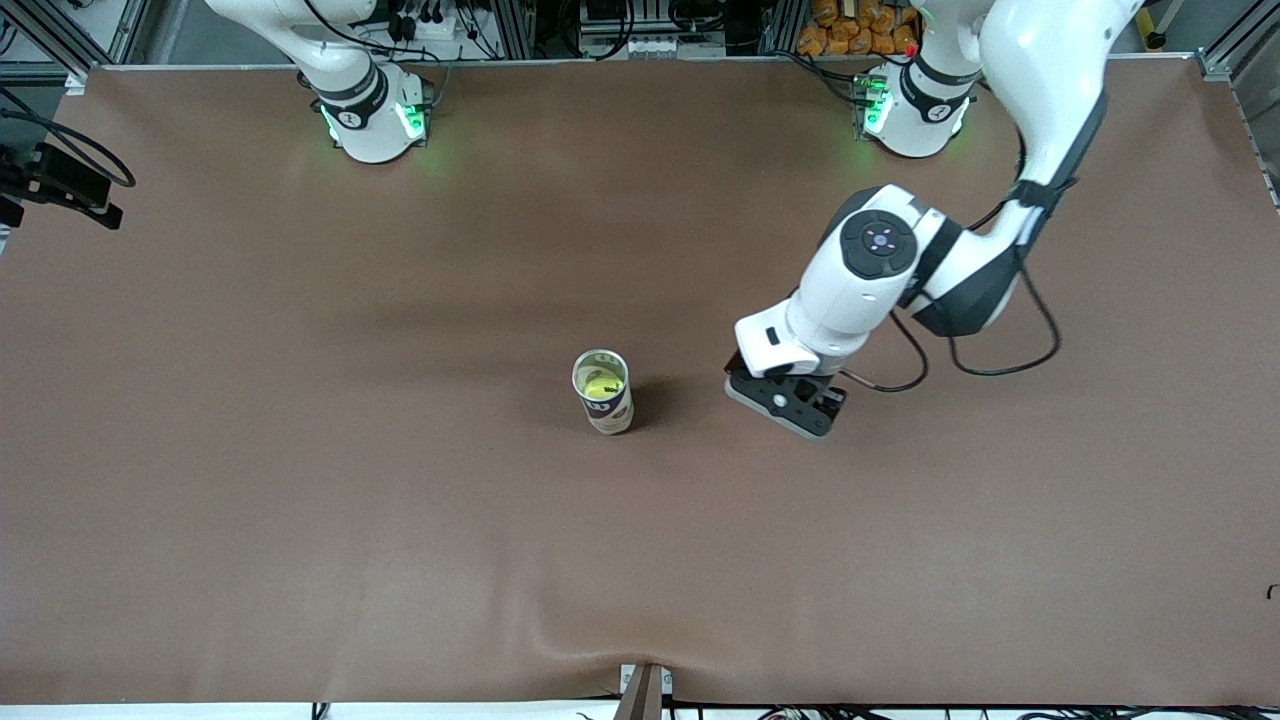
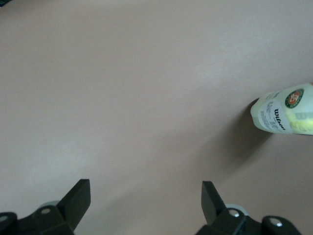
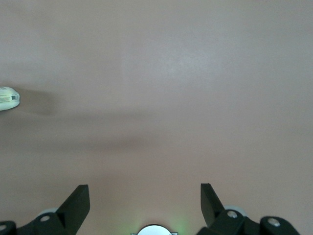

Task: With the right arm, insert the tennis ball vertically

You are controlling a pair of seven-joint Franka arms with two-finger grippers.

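**Ball already down in the can, both grippers empty**

A clear plastic tennis-ball can (image 1: pixel 603 391) with a printed white label stands upright on the brown matte table (image 1: pixel 300 500), roughly mid-table. Looking down its open mouth from the front view, a fuzzy yellow-green tennis ball (image 1: pixel 604 384) sits inside, low in the tube; through the wall in the left wrist view the same yellow shows near the base (image 2: pixel 304 117). Judged from this, the insertion looks finished.

The left gripper (image 1: pixel 790 400) hangs well above the table at about three o'clock from the can, well apart from it, its black fingers (image 2: pixel 78 200) spread wide with nothing between them. The right gripper (image 3: pixel 145 203) is at the left edge of the front view's frame; the right arm's base (image 1: pixel 372 115) shows at about eleven o'clock from the can. Its wrist view shows its fingers (image 3: pixel 76 203) likewise spread and empty, over bare table, the can a small shape (image 3: pixel 9 98) at the view's edge.

The ball should handle light, springy and grippy thanks to its felt; a pinch across its widest part would hold it. The thin-walled can is light, smooth and tippy, so any contact at its rim could topple it.
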